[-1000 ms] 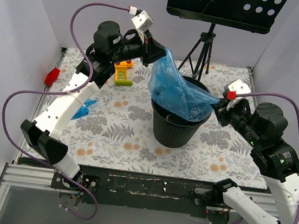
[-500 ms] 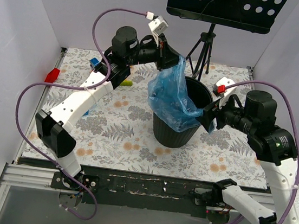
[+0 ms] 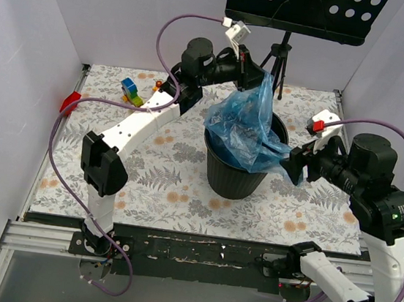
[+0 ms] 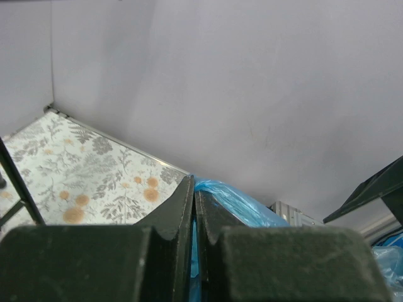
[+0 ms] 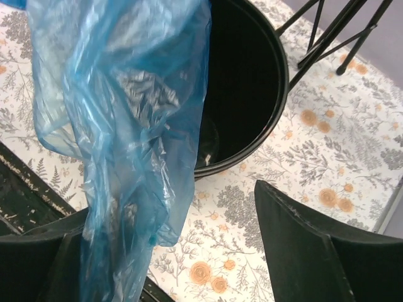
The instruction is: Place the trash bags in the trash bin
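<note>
Trash bag [image 3: 246, 123] over bin [image 3: 232, 178] rim, left jaws pinching it, right jaws wide

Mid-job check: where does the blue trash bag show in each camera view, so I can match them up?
Top external: trash bag at centre, bunched over the trash bin's mouth.
Left wrist: bag low centre, just behind the shut left gripper.
Right wrist: bag fills the left half, hanging before the bin.
Shared landmark: the floral table cover, in all three.

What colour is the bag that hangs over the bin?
Translucent bright blue. The bag shows best in the right wrist view, in front of the black bin.
</note>
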`<state>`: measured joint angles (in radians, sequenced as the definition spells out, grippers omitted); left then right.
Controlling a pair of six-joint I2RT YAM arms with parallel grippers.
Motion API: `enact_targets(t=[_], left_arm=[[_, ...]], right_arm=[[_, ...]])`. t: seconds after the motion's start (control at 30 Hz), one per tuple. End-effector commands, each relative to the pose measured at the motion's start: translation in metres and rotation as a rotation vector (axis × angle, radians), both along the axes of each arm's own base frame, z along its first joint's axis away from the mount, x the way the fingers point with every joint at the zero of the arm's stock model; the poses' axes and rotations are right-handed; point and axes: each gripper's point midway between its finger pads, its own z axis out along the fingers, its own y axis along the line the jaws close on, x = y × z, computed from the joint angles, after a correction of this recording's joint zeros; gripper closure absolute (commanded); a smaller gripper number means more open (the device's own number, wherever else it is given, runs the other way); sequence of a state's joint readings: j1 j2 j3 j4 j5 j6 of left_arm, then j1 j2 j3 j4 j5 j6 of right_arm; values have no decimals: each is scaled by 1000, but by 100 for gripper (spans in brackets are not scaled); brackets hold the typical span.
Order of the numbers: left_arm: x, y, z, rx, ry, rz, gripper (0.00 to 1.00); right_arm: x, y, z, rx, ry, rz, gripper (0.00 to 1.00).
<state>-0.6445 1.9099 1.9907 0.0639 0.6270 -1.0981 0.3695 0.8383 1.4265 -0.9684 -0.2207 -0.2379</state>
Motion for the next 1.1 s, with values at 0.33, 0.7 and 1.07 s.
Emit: enact_targets(t=[0.33, 0.7, 1.07], left_arm=[[1, -32, 32, -76, -56, -19, 100], [-1, 18, 39, 50, -121, 149, 100], [-29, 100, 37, 223, -161, 247, 100]], right_arm=[[24, 14, 47, 70, -109, 33, 20], [41, -9, 23, -10, -134, -93, 99], [77, -18, 89, 30, -284, -208, 99]])
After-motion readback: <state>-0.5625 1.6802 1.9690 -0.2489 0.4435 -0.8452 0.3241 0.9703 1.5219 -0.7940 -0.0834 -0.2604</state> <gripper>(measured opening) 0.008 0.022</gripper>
